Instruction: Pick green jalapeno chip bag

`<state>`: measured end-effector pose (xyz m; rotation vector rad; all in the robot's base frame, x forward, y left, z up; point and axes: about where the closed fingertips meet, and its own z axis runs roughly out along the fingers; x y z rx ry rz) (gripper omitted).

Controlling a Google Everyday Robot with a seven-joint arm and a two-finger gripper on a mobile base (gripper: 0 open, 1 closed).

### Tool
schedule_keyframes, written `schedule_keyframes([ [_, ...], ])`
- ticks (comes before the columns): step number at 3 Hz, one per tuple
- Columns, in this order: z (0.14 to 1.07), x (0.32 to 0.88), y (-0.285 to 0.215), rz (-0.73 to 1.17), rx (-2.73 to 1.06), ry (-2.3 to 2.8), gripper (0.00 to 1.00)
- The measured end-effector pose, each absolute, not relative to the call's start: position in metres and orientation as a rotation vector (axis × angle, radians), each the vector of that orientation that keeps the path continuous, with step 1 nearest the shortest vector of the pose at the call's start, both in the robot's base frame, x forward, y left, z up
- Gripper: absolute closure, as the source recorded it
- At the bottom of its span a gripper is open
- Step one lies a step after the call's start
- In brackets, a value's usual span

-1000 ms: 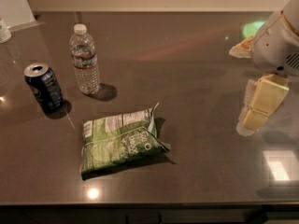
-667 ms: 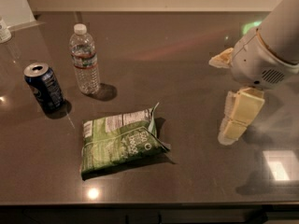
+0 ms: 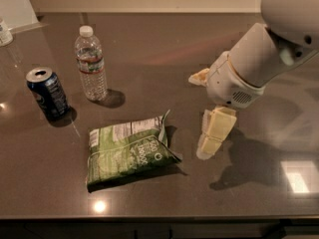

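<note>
Since a moment ago the big white arm (image 3: 269,49) has come further left, from the right edge toward the middle of the frame. Its claw (image 3: 198,116) is now much nearer the bag.

The dark shiny table (image 3: 149,34) fills almost the whole frame. The arm reaches in from the upper right corner and slants down to the left.

The claw sits a little right of the middle. It is wide open, with its two pale yellow fingers far apart. One finger (image 3: 215,131) points down at the table, and the other pokes out to the left, higher up. The claw holds nothing and does not touch the bag. The low fingertip does not touch the table.

The green chip bag (image 3: 127,151) lies flat in the lower middle, just left of the claw. It is crinkly, with white writing.

The water bottle (image 3: 90,66) stands up in the upper left, with a white cap. The dark blue soda can (image 3: 47,92) stands near it on the left, well apart from the bag.
</note>
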<state>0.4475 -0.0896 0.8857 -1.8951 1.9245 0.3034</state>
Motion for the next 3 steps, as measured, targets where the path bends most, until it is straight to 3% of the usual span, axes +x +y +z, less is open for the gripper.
schedule_keyframes([
  [3, 0.843, 0.433, -0.027, 0.557, -1.961, 1.894, 0.0],
])
